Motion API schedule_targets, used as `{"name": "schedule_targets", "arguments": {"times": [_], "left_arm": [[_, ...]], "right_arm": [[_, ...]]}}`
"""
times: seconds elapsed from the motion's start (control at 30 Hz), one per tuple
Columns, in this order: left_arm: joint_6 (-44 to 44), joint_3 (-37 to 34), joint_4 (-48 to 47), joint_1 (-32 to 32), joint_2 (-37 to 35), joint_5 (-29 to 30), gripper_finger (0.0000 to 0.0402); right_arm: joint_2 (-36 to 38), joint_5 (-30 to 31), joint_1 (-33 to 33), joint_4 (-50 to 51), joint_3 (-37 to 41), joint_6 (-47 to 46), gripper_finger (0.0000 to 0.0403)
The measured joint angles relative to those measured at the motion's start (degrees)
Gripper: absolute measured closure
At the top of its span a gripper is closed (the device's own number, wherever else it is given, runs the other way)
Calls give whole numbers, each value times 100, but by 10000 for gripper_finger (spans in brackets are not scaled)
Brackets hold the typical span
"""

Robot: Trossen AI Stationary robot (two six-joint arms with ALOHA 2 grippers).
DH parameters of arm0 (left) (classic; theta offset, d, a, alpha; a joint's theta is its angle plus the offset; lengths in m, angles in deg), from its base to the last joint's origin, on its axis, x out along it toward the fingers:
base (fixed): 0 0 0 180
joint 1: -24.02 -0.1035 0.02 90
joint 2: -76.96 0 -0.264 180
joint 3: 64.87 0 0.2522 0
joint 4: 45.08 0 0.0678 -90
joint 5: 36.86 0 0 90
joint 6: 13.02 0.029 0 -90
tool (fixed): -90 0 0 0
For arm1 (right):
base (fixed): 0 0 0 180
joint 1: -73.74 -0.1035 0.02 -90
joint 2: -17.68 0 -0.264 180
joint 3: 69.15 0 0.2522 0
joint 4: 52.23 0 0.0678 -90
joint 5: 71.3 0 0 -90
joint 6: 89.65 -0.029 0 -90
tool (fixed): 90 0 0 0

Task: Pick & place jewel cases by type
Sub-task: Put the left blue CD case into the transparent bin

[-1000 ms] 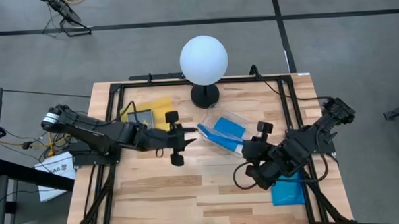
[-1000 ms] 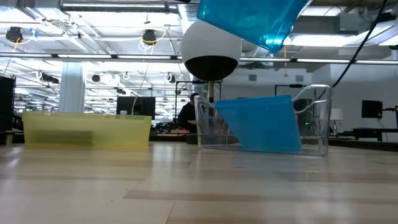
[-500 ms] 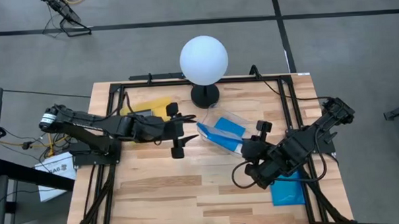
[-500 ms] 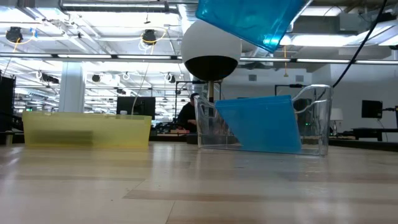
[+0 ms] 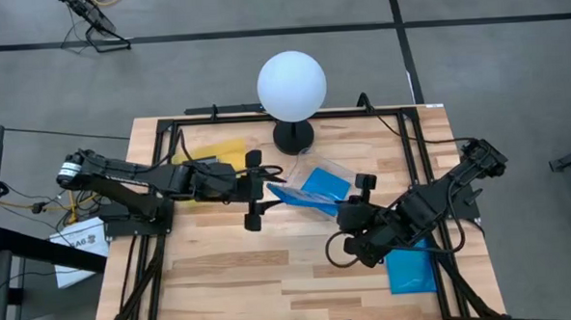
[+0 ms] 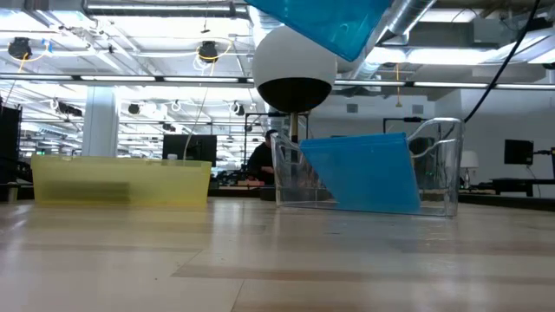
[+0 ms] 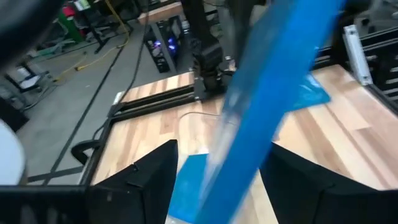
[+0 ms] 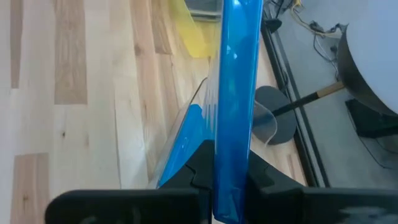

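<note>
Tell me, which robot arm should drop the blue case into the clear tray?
Probably the right one. The right claw is already shut on a blue jewel case, held up off the table beside the clear tray. The left claw is nearby, open around the case's edge, but not pinching it.

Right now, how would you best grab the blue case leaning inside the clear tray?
Probably by its raised top edge, from above. The leaning blue case stands tilted in the clear tray, whose walls guard its sides, so fingers should pinch its two flat faces. The right gripper, shut on the held blue case, hangs over the tray, in the way.
</note>
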Motion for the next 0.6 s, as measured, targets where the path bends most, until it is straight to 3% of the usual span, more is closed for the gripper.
{"name": "schedule_targets", "arguments": {"times": [0.17, 0.47, 0.6], "left_arm": [[0, 0, -10, 4, 0, -196, 231], [25, 0, -190, 22, 0, -407, 370], [33, 0, -193, 37, 0, -343, 381]], "right_arm": [[0, 11, 7, 0, 0, 59, 385], [-2, 13, 1, -15, 0, 280, 372], [-2, 13, 1, -17, 0, 281, 366]]}}
